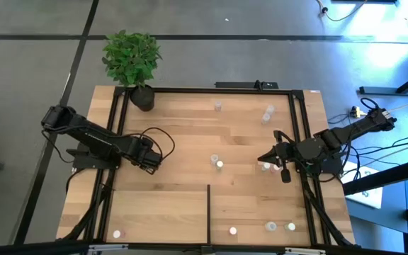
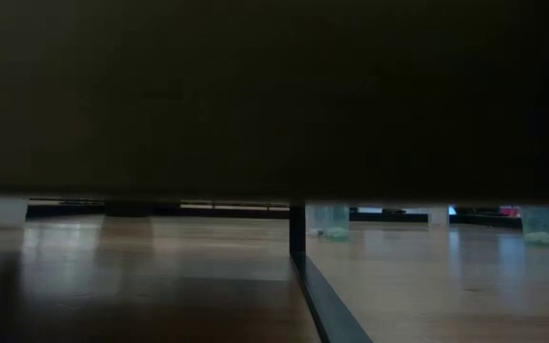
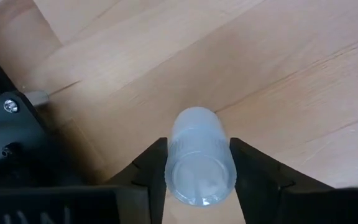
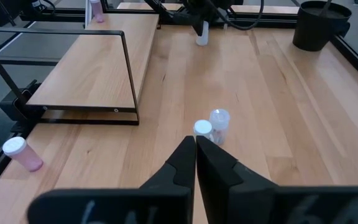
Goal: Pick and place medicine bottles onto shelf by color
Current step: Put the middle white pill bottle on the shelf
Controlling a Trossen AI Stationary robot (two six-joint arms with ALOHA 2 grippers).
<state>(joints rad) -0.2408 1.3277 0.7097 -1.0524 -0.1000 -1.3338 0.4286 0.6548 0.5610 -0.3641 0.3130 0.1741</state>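
My left gripper (image 1: 154, 161) points down at the table's left-middle, shut on a whitish medicine bottle (image 3: 197, 158) that its body hides in the high view. My right gripper (image 4: 196, 149) hangs shut above the table's right-middle and holds nothing. Just ahead of it two small bottles (image 4: 210, 124) stand together on the wood. More bottles stand at the far right (image 1: 268, 113) and along the near edge (image 1: 270, 227). The shelf (image 1: 161, 212), a light-wood panel with black rails and a divider bar (image 1: 209, 212), lies at the near side. My left gripper pinches the bottle's round wall (image 3: 173, 163) between its two fingers (image 3: 151, 167), one on each side. The fingers come from above, pointing down. The bottle stands upright, its bottom on the table in the right wrist view (image 4: 202, 38).
A black plant pot (image 1: 142, 98) with a green plant stands at the far left corner. A pinkish bottle (image 4: 21, 153) stands upright near the shelf's rail. Black rails (image 1: 297, 127) frame the tabletop. The low view is mostly blocked by something dark.
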